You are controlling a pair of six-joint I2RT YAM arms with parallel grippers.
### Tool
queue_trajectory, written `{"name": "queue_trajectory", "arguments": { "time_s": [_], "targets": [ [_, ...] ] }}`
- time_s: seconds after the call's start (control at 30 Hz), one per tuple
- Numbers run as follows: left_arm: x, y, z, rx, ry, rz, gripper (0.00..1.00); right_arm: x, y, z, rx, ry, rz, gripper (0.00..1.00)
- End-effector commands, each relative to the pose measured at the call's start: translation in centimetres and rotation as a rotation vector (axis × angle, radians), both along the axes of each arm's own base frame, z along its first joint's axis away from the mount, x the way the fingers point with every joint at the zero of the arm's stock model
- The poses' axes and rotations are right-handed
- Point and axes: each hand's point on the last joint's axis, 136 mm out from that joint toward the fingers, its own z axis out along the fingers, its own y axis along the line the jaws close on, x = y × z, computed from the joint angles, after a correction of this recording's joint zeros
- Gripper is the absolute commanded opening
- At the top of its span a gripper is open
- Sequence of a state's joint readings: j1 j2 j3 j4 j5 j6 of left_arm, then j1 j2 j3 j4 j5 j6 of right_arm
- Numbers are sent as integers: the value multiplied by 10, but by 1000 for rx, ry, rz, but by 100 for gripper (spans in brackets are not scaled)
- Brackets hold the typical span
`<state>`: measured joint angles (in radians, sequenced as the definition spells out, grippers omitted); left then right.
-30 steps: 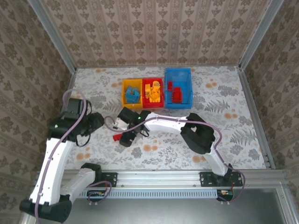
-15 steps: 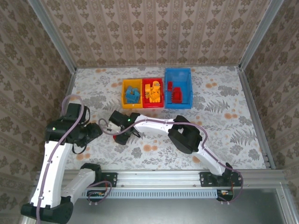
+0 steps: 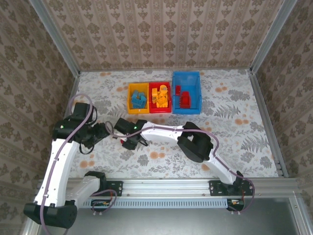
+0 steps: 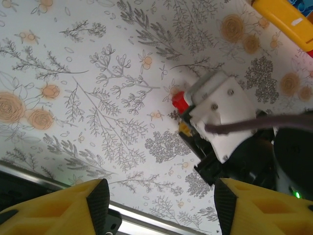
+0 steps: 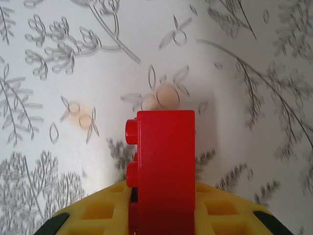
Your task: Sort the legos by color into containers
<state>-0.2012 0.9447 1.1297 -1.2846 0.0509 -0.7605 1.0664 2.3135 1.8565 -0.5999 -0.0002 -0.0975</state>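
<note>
Since a second ago the right gripper (image 3: 129,141) is drawn shut, and a red lego (image 5: 165,166) is pinched in it; the left gripper (image 4: 160,198) is held spread.

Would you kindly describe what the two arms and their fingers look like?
The left arm and right arm have white links and black joints, each with a mauve cable alongside. The fingers are yellow, moulded with hollow pockets.

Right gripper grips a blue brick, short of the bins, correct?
No: the brick in the right gripper is red, not blue; the right wrist view shows it. It is indeed short of the bins.
</note>
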Motion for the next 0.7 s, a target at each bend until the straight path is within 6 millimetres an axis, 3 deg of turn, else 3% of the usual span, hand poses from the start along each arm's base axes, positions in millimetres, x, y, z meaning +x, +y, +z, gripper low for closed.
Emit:
{"name": "queue_trajectory", "arguments": {
  "time_s": [0.0,0.1,0.23,0.4,0.53,0.67],
  "targets": [
    [21,-12,12,-58,-71,-16,61,11,-13,57,113,-18,-98,12],
    [39,-34,16,-147,-110,-91,61,23,-44,81,168,-1,-207,12],
    [72,-81,38,-299,-219,-235,62,50,-98,112,211,-17,-384,12],
    [108,-142,47,-341,-248,-390,63,106,-203,151,216,-77,-743,15],
    [133,-189,45,-351,-261,-485,63,150,-275,151,126,-105,-1014,18],
    [162,-220,47,-346,-299,-557,62,196,-312,136,31,-103,-1163,17]
  ]
}}
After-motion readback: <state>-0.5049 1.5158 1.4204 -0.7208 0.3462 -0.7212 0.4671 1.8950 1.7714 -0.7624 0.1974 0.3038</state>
